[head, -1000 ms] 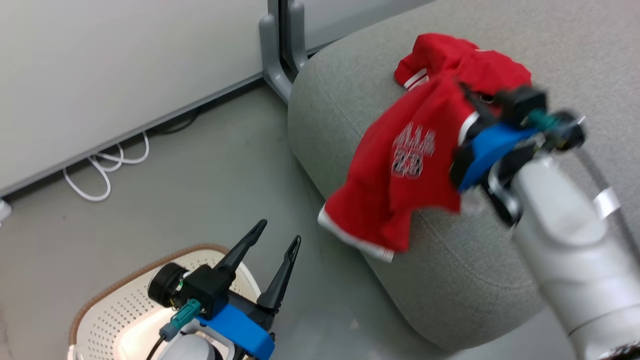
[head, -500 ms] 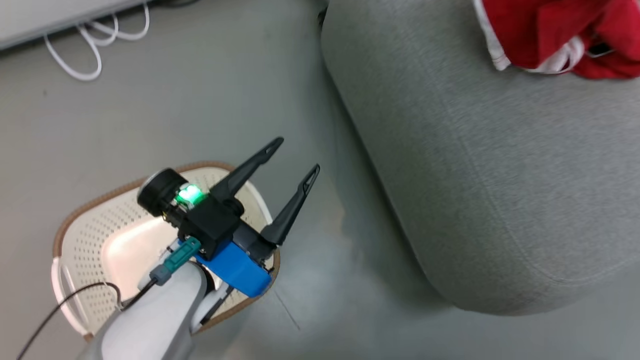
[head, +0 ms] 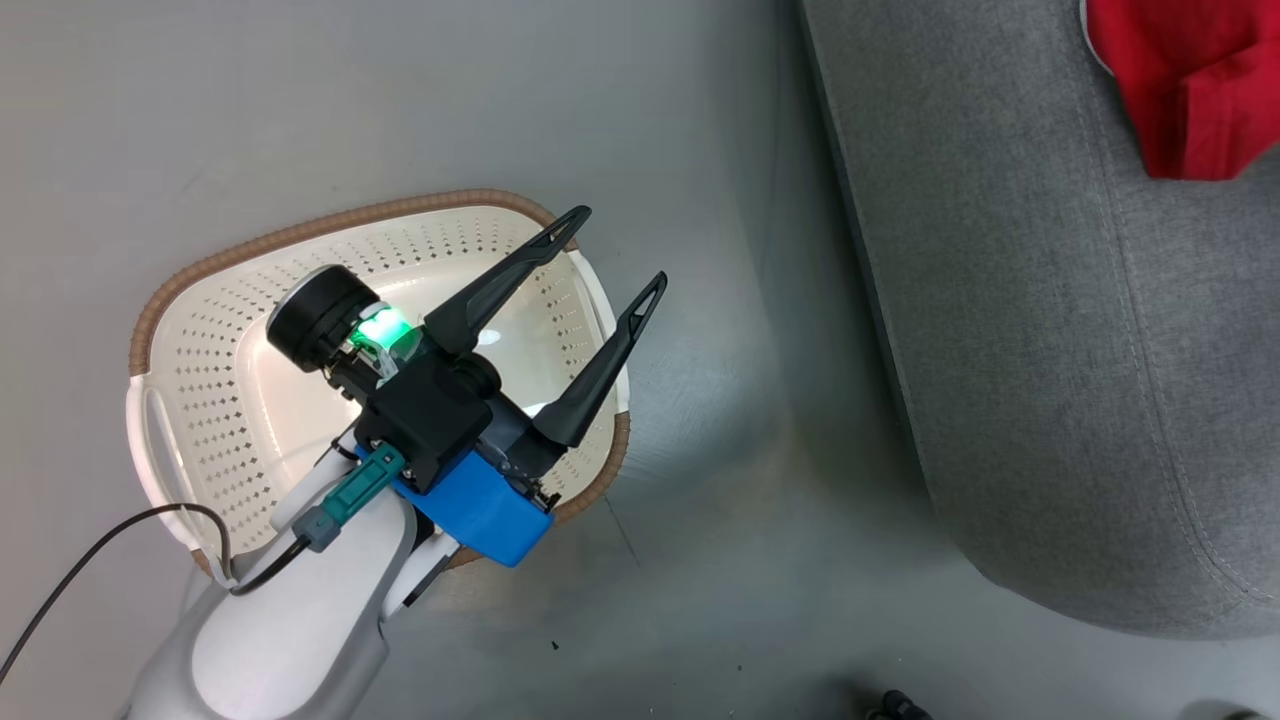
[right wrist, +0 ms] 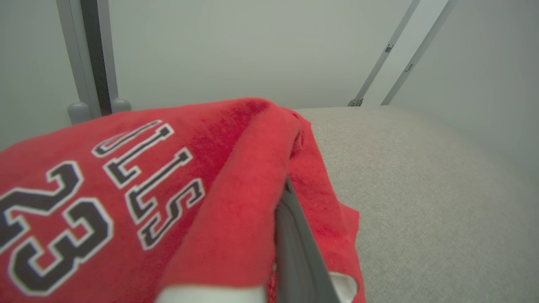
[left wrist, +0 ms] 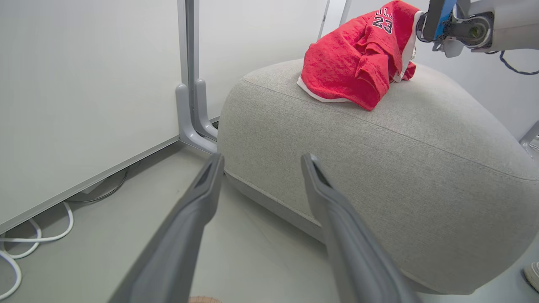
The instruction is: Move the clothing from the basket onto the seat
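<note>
The cream perforated basket (head: 330, 222) with its brown rim stands on the floor at the left of the head view, and its white bottom shows bare. My left gripper (head: 620, 246) hovers over its right side, open with nothing between the fingers (left wrist: 332, 210). The grey seat (head: 1050, 350) lies to the right. Red clothing (head: 1190, 90) lies on it at the top corner. In the left wrist view the red "23" jersey (left wrist: 353, 63) is bunched on top of the seat (left wrist: 400, 147), and my right gripper (left wrist: 417, 33) is shut on its white-trimmed edge. The jersey (right wrist: 105, 189) drapes over my right finger (right wrist: 297, 252).
Bare grey floor (head: 720, 450) separates the basket from the seat. A white wall panel with a grey post foot (left wrist: 191, 126) stands behind the seat's left end, and white cables (left wrist: 25, 244) loop on the floor below it. A small dark thing (head: 895, 705) sits at the head view's bottom edge.
The head camera has swung down and left, so the basket fills more of the view and the right arm has left it. The left gripper stays open over the basket.
</note>
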Motion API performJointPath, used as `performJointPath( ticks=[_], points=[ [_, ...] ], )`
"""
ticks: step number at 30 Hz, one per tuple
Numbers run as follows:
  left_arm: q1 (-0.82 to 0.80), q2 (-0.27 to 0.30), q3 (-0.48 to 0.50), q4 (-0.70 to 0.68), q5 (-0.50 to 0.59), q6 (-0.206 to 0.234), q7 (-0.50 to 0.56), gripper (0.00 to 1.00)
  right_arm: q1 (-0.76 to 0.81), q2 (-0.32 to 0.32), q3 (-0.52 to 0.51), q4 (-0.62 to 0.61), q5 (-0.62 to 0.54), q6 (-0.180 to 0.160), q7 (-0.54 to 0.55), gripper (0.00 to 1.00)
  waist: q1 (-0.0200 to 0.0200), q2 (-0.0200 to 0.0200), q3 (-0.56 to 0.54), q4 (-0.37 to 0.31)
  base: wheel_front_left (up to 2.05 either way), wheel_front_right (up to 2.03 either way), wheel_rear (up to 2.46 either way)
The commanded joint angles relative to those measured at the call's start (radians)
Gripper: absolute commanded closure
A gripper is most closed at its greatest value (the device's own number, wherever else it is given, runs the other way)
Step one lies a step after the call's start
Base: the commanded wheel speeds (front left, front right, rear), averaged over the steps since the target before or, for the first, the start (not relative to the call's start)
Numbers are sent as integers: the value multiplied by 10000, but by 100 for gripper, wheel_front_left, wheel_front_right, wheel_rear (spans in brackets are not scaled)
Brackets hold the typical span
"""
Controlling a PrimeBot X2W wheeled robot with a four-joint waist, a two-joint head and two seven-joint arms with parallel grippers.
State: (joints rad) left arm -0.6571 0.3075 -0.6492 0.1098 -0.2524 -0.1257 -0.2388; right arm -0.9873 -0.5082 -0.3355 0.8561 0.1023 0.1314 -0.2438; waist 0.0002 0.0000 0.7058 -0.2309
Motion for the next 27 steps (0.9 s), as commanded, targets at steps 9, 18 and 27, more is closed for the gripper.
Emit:
performJointPath(
  ticks=[9,18,27],
  points=[
    [-171,146,45,25,-92,63,-94,0,-17,473,-279,335,-647,-13,-200,51,-2,0,-113,26,0,0,0],
    [228,-49,25,543,-350,75,-204,0,371,423,64,537,-724,-14,-215,0,-2,0,-1005,134,0,0,0],
    [1335,-839,405,1217,-769,81,-268,0,2013,260,1040,123,-330,-13,-201,0,-2,0,-3085,338,0,0,0]
  ],
)
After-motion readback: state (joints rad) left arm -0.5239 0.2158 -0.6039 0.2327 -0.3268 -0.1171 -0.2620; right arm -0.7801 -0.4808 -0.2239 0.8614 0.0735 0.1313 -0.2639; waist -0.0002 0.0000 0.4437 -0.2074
